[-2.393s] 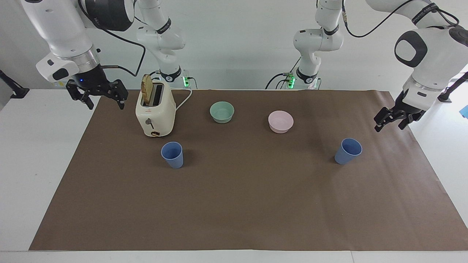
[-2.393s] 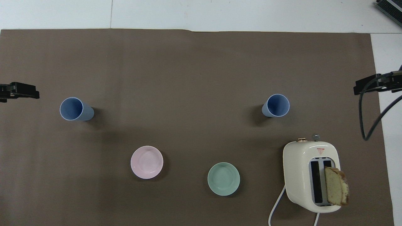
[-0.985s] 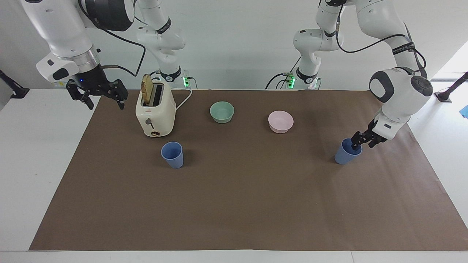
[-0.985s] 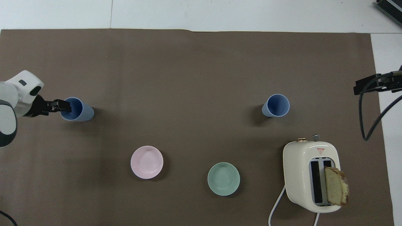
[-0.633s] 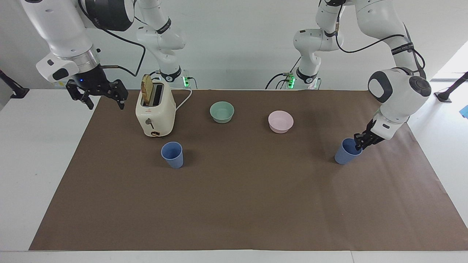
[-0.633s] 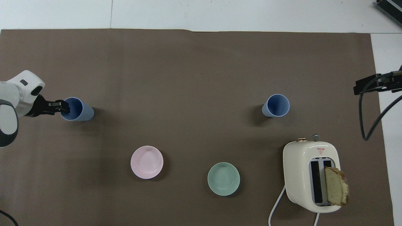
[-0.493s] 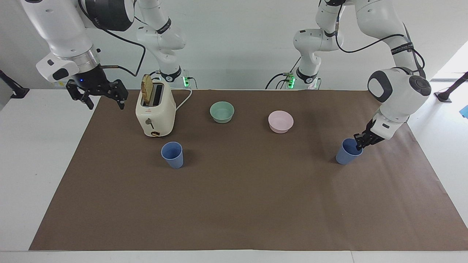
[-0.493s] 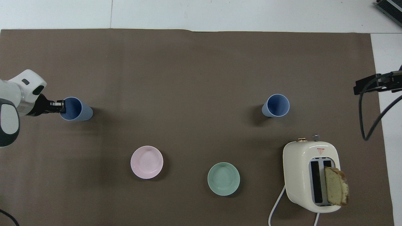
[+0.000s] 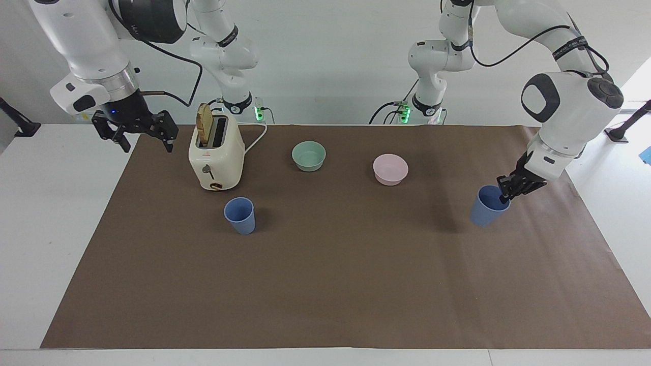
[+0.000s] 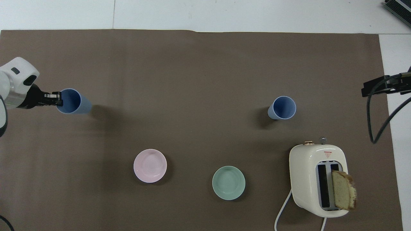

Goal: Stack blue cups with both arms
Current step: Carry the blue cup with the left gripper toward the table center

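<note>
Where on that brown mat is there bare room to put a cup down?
The widest bare stretch of the brown mat lies farther from the robots than both blue cups. Bare too: between those cups. Crowded: the row nearest the robots, with toaster, green bowl and pink bowl.

My left gripper (image 9: 503,196) pinches the blue cup (image 9: 485,209) at its rim, and the cup's wall hides 1 fingertip inside. From overhead, my left arm (image 10: 16,83) is sliced off by the picture's edge: wrist and gripper, nothing more. My right gripper (image 10: 374,87) only pokes in from the edge there, fingers too edge-on to read. In the facing view, both upper arms run off the top. The bread (image 9: 204,122) is half sunk in the toaster (image 9: 216,160), and its cord (image 10: 282,211) leaves the overhead picture's bottom edge.
</note>
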You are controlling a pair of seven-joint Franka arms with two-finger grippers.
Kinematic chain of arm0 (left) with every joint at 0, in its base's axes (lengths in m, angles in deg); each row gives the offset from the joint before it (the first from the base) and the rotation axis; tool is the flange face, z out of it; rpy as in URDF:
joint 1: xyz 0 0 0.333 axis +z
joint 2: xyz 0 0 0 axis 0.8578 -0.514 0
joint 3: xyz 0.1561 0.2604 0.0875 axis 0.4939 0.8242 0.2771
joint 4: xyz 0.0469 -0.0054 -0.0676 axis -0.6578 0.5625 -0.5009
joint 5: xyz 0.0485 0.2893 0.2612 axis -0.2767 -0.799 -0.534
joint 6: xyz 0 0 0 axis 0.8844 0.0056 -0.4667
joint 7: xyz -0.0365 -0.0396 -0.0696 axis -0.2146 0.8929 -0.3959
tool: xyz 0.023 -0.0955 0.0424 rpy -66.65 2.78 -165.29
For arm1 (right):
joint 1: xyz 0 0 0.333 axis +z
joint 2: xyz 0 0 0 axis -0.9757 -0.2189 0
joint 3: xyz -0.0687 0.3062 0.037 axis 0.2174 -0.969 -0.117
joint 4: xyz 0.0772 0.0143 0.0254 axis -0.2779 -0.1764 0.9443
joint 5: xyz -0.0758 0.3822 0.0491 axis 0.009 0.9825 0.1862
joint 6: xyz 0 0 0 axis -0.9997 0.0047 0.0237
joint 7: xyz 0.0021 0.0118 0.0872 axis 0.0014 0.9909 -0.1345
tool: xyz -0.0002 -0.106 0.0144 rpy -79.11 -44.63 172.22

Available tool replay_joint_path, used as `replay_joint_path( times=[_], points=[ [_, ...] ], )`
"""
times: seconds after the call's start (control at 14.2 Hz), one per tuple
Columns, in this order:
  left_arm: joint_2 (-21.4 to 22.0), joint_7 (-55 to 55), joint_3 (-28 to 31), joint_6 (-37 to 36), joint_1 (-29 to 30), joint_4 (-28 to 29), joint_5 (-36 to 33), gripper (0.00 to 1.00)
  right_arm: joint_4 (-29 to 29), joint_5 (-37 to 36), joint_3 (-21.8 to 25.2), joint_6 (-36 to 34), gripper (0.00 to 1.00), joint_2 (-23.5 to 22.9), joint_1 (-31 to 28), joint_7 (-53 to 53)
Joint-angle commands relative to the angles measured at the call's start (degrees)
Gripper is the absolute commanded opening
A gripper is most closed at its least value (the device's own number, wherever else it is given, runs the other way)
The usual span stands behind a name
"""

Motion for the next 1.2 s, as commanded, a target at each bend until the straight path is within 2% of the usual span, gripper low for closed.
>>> replay_joint_path(
  times=[0.0, 0.21, 0.28, 0.56, 0.77, 0.99, 1.13],
  points=[
    [0.0, 10.2, -5.9, -1.4, -0.5, -1.2, -1.7, 0.00, -1.5, 1.0, -0.4, 0.2, 1.00, 1.3, -0.5, -0.9],
    [-0.3, 21.2, -13.4, 0.2, -0.6, -1.2, -2.9, 0.00, -1.5, 1.0, -0.4, 0.2, 1.00, 1.3, -0.6, -0.9],
    [-1.0, 26.3, -16.7, 1.6, -0.6, -1.1, -5.6, 0.00, -1.5, 1.0, -0.4, 0.2, 1.00, 1.3, -0.5, -0.9],
    [-7.0, 40.9, -27.1, 6.3, -0.6, -1.2, -14.9, 0.00, -1.5, 1.0, -0.4, 0.2, 1.00, 1.3, -0.5, -0.9],
    [-7.4, 42.5, -28.3, 7.4, -0.7, -1.2, -16.4, 0.00, -1.5, 1.0, -0.4, 0.2, 1.00, 1.3, -0.5, -0.9],
    [-10.7, 46.7, -29.3, 10.9, -2.1, -1.2, -17.8, 0.00, -1.5, 1.0, -0.4, 0.2, 1.00, 1.3, -0.5, -0.9],
    [-10.7, 47.6, -31.1, 11.4, -1.8, -1.1, -17.7, 0.00, -1.5, 1.0, -0.4, 0.2, 1.00, 1.3, -0.5, -0.9]
  ],
)
